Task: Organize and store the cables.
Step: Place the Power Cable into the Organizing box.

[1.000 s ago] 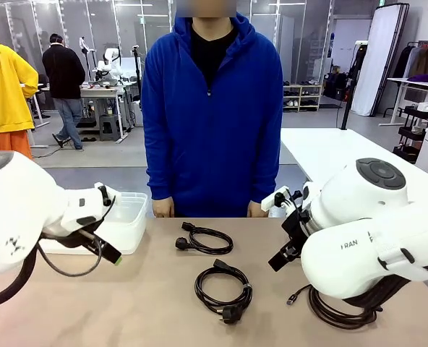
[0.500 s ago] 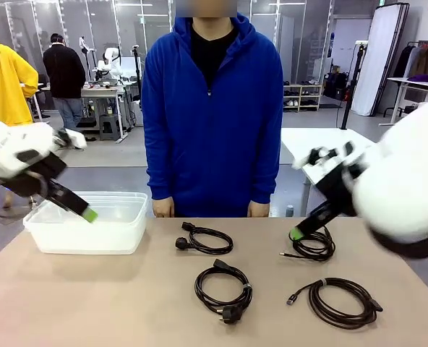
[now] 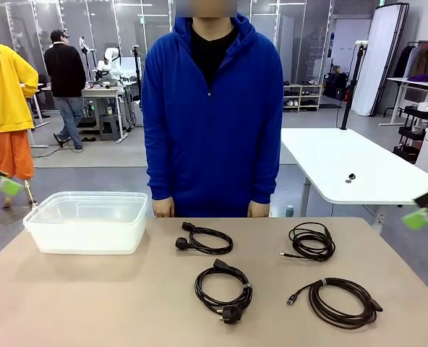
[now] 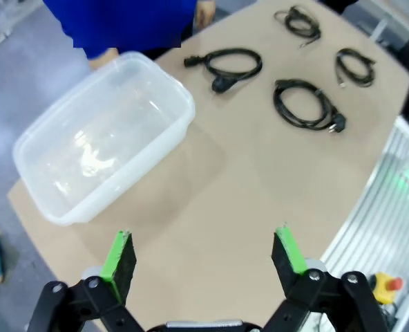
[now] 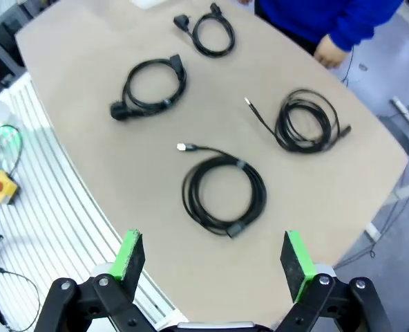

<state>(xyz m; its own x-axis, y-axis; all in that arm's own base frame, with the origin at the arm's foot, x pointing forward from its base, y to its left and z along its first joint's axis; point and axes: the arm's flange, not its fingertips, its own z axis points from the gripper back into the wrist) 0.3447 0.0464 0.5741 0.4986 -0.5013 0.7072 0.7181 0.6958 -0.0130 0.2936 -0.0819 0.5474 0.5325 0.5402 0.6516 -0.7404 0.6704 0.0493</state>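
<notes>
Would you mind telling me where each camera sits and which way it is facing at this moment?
Front view: fixed on the robot's side, facing across the table at the person, whose hands rest at its far edge.
Left wrist view: high over the table's left end, looking down past the open left gripper at the bin and cables.
Right wrist view: high over its right end, looking down past the open right gripper at the cables.
Shared: all four cables.
</notes>
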